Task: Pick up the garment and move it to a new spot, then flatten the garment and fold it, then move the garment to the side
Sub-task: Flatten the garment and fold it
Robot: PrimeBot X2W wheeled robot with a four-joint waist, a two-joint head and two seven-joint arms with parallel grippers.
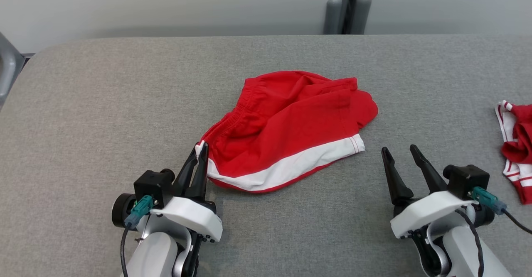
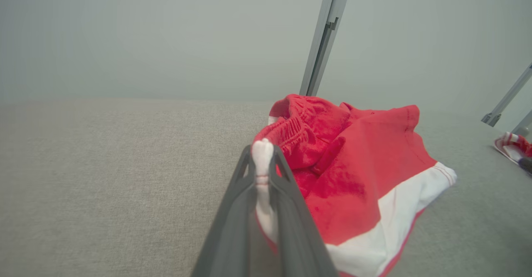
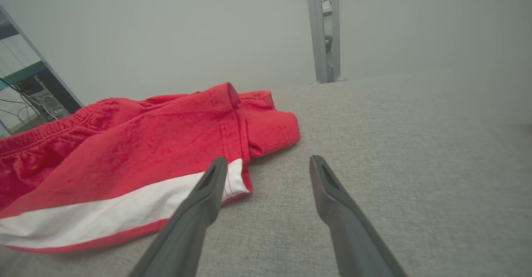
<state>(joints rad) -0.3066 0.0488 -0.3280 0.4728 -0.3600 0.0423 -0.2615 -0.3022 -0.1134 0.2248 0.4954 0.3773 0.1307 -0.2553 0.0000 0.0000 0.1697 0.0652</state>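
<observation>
The garment [image 1: 286, 129] is a pair of red shorts with a white band, lying crumpled in the middle of the grey padded table [image 1: 124, 102]. My left gripper [image 1: 200, 148] is shut on the garment's near left corner; in the left wrist view a white tip of cloth sticks out between the fingers of the left gripper [image 2: 262, 152], with the garment [image 2: 357, 165] spreading to the right. My right gripper [image 1: 401, 149] stands open just right of the garment's white hem corner, touching nothing. In the right wrist view the right gripper [image 3: 268, 165] has bare table between its fingers and the garment [image 3: 137, 156] to its left.
A second red and white garment [image 1: 517, 144] lies at the table's right edge. A grey post [image 1: 347, 7] stands behind the table's far edge. The table's left side and near strip are bare cloth.
</observation>
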